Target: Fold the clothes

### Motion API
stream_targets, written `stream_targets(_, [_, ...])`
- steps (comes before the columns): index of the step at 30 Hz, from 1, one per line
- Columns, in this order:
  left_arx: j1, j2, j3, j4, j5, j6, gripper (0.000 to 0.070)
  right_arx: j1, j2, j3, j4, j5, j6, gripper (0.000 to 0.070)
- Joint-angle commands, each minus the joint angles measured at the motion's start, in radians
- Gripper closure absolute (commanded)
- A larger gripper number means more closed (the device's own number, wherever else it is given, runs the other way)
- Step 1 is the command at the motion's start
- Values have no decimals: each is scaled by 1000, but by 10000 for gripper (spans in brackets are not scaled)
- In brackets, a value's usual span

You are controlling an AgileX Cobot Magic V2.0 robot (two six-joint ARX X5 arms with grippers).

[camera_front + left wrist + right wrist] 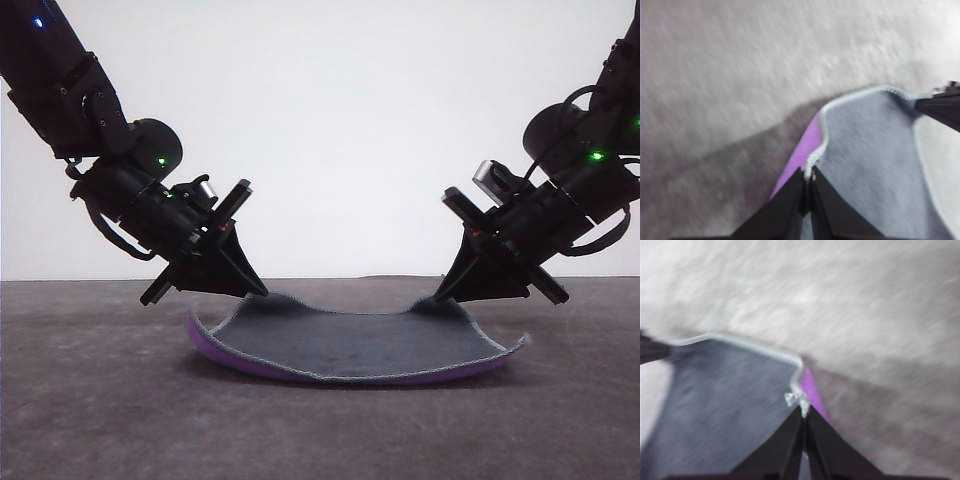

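**Inspector:** Start nearest the camera. Where does the cloth point(350, 345) lie?

**Assistant:** On the grey worktop point(90, 420), about midway between the arms. Its near edge rests flat, grey face up, with the purple underside showing as a rim along the front and at the left. Farther back, the two rear corners are raised off the surface, so the cloth sags like a shallow dish.

**Inspector:** Why raised?

**Assistant:** Each corner is pinched. The left gripper point(262, 291) is clenched on the far-left corner; in its wrist view the fingers meet on the stitched edging point(812, 160). The right gripper point(440, 297) grasps the far-right corner likewise, closed on the hem point(796, 399).

**Inspector:** Purpose of holding both at once?

**Assistant:** In my judgement, to keep the back edge taut and level so it can be carried forward over the near edge for a clean half-fold. The near edge left on the worktop serves as an anchor.

**Inspector:** Any reservation?

**Assistant:** Both wrist views are blurred, so how deep each pinch sits is uncertain; it appears to catch little more than the edging.
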Motion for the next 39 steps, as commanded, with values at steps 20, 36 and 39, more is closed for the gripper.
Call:
stream_targets(20, [58, 24, 24, -405, 297, 209, 700, -75, 21, 20, -309, -376, -157, 700])
stream_targets(36, [58, 23, 32, -747, 289, 465, 700, -72, -24, 21, -573, -370, -320, 700])
stream_targets(39, [58, 23, 34, -775, 289, 489, 696, -69, -24, 21, -601, -356, -347, 700])
